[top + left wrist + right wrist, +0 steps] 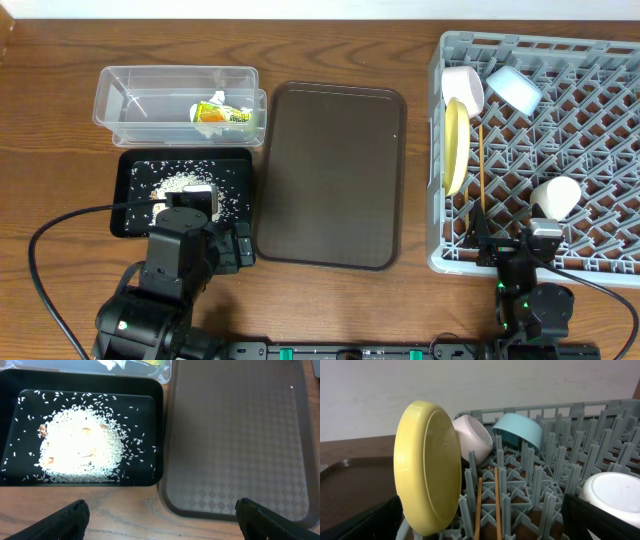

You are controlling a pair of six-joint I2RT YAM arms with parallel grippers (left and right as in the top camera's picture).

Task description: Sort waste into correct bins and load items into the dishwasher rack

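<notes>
The grey rack (600, 60) at the right holds the yellow plate (456, 146) on edge, a white bowl (463, 86), a light blue bowl (514, 88), a small white cup (556, 196) and wooden chopsticks (481, 170). The right wrist view shows the plate (427, 465), white bowl (472, 437), blue bowl (520, 430), chopsticks (487, 505) and cup (612, 492). The wrapper (222, 114) lies in the clear container (130, 95). Rice (80, 445) lies heaped in the black tray (135, 215). My left gripper (160, 520) is open and empty above the table. My right gripper (482, 520) is open over the rack's front.
A large dark brown serving tray (330, 175) lies bare between the bins and the rack; it also shows in the left wrist view (240, 435). A black cable (60, 225) loops at the front left. The table's far edge runs behind the rack.
</notes>
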